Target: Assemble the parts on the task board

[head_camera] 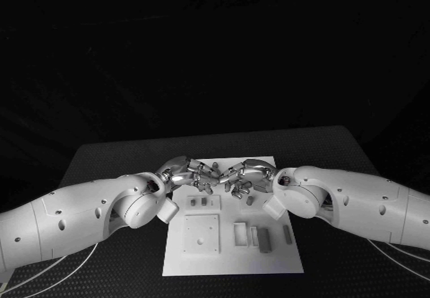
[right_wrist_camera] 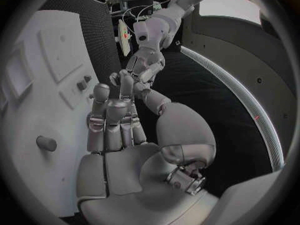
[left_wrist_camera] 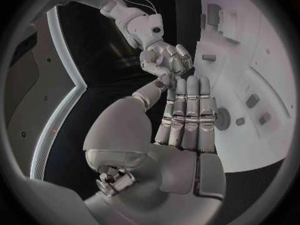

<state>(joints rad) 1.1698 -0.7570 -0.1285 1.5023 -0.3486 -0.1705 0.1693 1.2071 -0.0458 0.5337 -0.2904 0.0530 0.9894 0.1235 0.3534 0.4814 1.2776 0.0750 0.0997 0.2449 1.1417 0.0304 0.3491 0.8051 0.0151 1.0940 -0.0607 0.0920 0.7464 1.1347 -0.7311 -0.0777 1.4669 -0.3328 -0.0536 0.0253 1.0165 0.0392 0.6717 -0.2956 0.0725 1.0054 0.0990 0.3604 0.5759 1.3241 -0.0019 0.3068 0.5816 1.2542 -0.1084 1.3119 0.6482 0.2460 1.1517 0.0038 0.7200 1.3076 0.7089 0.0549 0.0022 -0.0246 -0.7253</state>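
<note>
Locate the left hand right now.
In the head view the left hand hovers over the far end of the task board, just left of its middle, fingertips close to the right hand, which faces it from the other side.
</note>
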